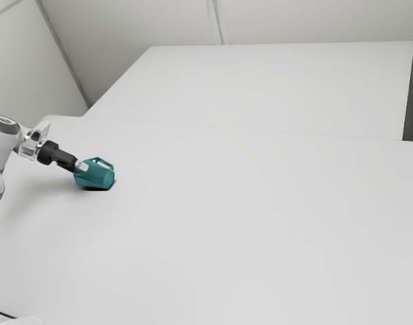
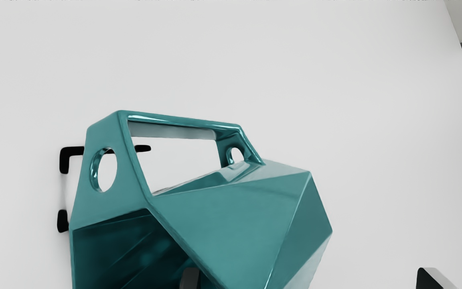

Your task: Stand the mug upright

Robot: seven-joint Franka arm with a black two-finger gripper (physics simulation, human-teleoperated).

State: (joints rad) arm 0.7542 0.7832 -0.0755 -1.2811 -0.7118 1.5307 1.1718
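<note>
Mug [image 1: 98,175] seen lying on its side on the table [image 1: 247,223], toward the exterior view's left, near the end of the arm [image 1: 3,139]. Not upright. Teal, faceted, glossy in the wrist view. Handle [image 1: 103,162] turned upward; a round hole noted in each of its two side pieces. Dark interior exposed at the mouth [image 2: 130,249], which is turned toward the arm's side; closed base faced away toward the exterior view's right. Dark shadow seen under the body; whether full contact is made with the table cannot be told.

Gripper [image 1: 82,165] held low at the mouth end, slanted down toward the table. In the wrist view, its fingers [image 2: 191,279] are spread wide. One fingertip is placed at the mouth, against the dark interior as seen; the other is set outside the mug, well apart from its wall. Part of the body lies between the two, but nothing is gripped. Contact of the nearer fingertip with the rim cannot be made out.

Black angular marks [image 2: 64,160] noted on the table surface by the handle; nature unclear. Pale walls [image 1: 315,20] recorded behind the table in the exterior view.
</note>
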